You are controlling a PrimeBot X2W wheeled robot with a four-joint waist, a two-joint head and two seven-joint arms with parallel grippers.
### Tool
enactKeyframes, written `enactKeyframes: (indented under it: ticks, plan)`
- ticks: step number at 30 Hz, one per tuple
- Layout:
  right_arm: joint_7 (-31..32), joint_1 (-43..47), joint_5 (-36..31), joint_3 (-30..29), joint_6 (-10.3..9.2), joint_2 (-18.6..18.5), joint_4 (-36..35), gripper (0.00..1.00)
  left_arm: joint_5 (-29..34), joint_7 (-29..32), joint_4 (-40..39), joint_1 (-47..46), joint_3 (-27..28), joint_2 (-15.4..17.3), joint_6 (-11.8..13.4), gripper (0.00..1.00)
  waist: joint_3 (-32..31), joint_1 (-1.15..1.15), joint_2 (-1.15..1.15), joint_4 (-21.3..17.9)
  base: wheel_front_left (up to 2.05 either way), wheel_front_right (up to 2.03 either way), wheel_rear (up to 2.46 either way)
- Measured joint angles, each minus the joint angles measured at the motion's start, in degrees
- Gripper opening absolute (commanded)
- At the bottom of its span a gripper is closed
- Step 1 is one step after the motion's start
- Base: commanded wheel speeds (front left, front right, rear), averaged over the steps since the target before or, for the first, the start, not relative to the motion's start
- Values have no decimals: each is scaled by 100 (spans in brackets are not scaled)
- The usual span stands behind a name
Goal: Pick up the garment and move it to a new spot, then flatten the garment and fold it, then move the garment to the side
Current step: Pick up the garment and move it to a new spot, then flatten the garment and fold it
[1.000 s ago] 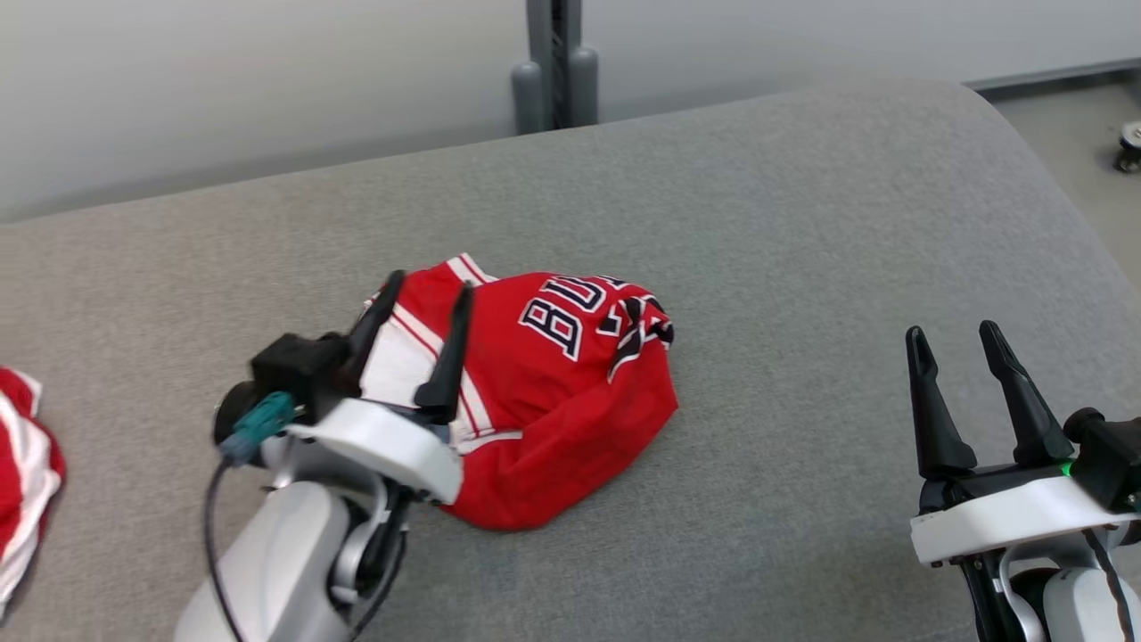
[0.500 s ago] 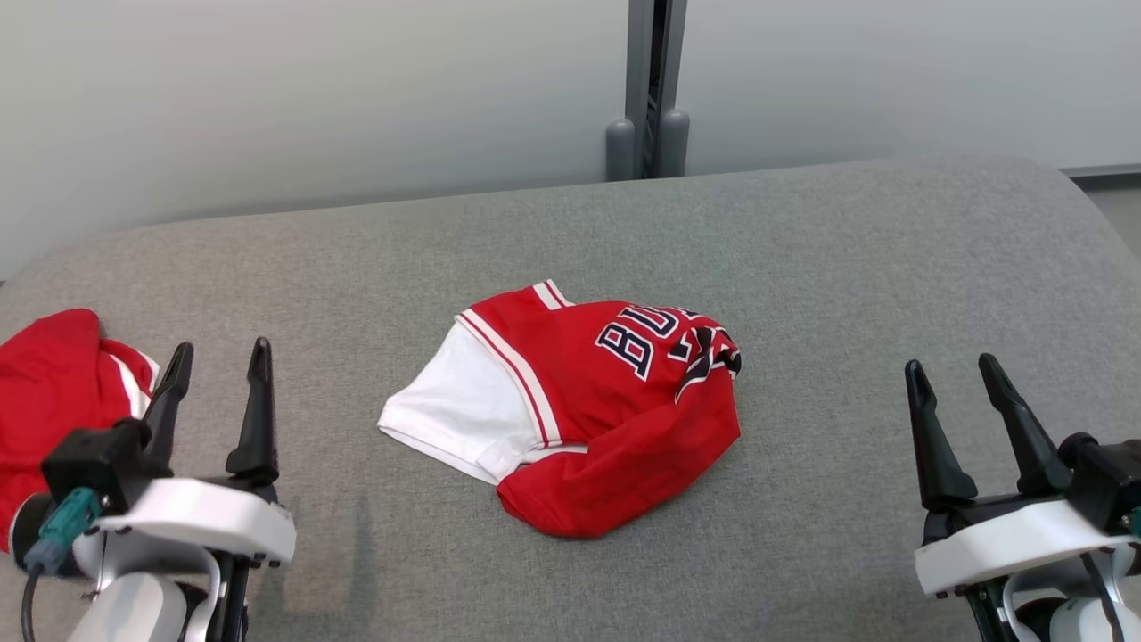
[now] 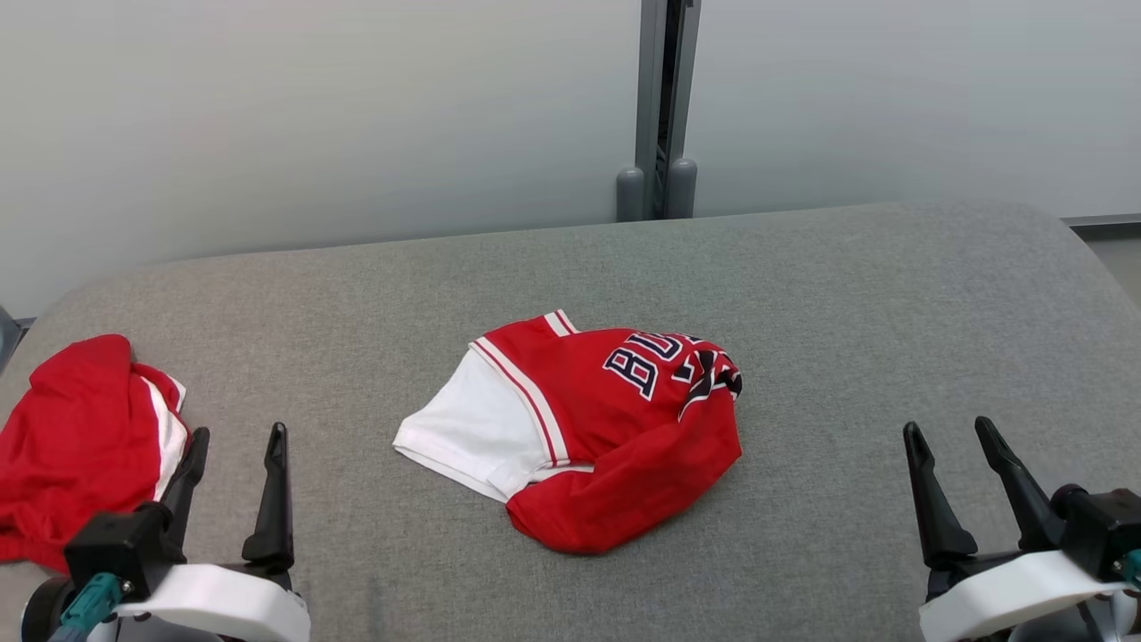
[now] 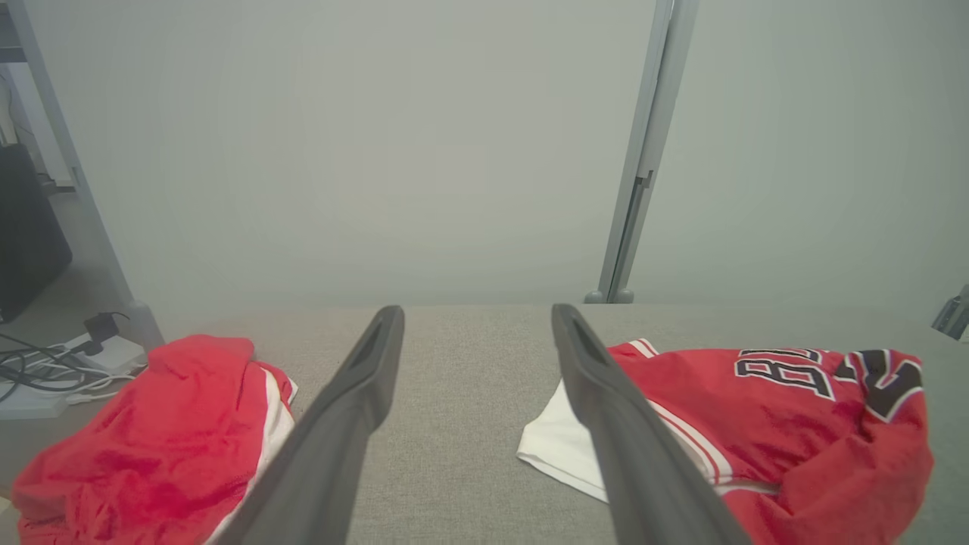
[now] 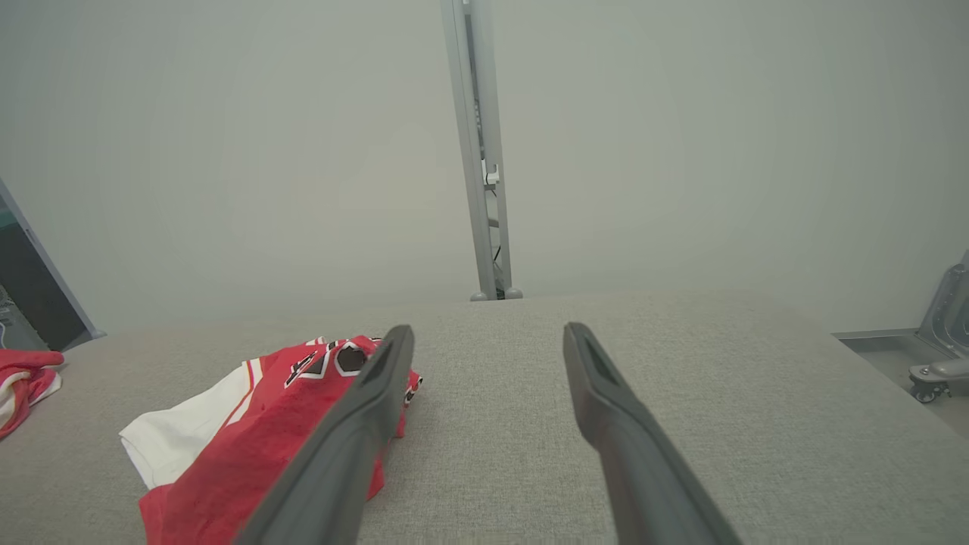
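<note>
Grey padded fabric covers the wide table (image 3: 847, 294), and the garment (image 3: 615, 446) lies near its middle: a red jersey bunched into a rounded heap. A white panel spreads flat toward the near left, and dark lettering is crumpled on the far right side. It is loose on the cloth, with nothing touching it. Because it is bunched rather than spread, the flattening and folding look to be ahead, and the open table around it gives room for that. The left gripper (image 3: 239, 431) waits at the near left, fingers spread and empty, well apart from the garment. The right gripper (image 3: 945, 425) mirrors it at the near right, also spread and holding nothing. With one on each side, they seem placed so that each could take an edge and pull the cloth out flat. Beyond the left gripper, at the table's left end, lies a red cloth (image 3: 80, 428) with white trim, also crumpled and probably set aside. Behind the far edge, a grey post (image 3: 664, 107) stands against a pale wall (image 3: 312, 116).
</note>
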Motion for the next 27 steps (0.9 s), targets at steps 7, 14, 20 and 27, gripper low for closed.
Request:
enactKeyframes:
  ticks: [7,14,20,27]
  plan:
    - [43,104,27,-5,0,1,-86,100,-1,60,-100,73,-27,11,53,100,-20,0,0,-49,0,0,0]
    - [69,112,34,-8,0,0,-111,100,-14,109,-132,87,-35,24,83,100,9,0,0,-73,0,0,0]
    - [66,112,35,-12,0,0,-110,100,-21,126,-133,86,-58,29,99,100,19,0,0,-76,0,0,0]
    - [65,111,41,-29,0,0,-110,100,-22,143,-132,86,-75,42,108,100,14,0,0,-67,0,0,0]
